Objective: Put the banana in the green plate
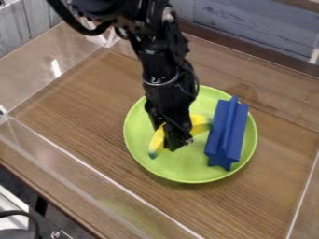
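The green plate (187,169) lies on the wooden table, right of centre. A small yellow banana (156,142) rests across the plate's left half, its lower end pointing to the front left. My black gripper (174,140) comes straight down onto the banana's middle, and its fingers are shut on it. The gripper hides the banana's middle, so only the two ends show. The banana looks to be touching the plate or just above it.
A long blue ridged block (227,132) lies on the right half of the plate, close beside the gripper. Clear plastic walls (50,65) enclose the table on the left and front. A grey panelled wall runs along the back.
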Motion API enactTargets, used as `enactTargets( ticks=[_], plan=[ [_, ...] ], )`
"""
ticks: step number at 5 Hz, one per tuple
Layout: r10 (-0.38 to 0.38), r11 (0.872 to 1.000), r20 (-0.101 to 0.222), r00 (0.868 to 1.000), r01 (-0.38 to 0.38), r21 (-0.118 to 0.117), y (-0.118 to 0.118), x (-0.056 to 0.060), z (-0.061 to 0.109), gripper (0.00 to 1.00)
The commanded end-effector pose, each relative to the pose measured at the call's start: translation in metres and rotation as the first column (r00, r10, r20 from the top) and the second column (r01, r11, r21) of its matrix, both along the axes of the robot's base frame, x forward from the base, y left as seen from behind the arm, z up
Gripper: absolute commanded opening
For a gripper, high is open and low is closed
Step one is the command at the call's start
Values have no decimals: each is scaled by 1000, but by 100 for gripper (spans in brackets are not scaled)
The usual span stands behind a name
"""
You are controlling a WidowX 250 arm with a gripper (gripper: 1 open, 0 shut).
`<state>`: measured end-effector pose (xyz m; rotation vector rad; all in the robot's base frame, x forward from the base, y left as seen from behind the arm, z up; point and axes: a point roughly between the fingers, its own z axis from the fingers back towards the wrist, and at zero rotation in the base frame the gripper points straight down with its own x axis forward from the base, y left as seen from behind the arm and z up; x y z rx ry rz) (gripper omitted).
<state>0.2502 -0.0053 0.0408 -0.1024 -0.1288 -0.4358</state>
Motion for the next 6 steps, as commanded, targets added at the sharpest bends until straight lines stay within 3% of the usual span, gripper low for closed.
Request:
enactTargets(
  ticks=[1, 6],
  plan=[
    [18, 1000, 51, 999, -18, -2, 4, 11, 10, 0],
    [48, 999, 43, 998, -47, -20, 6, 18, 6, 0]
  ],
)
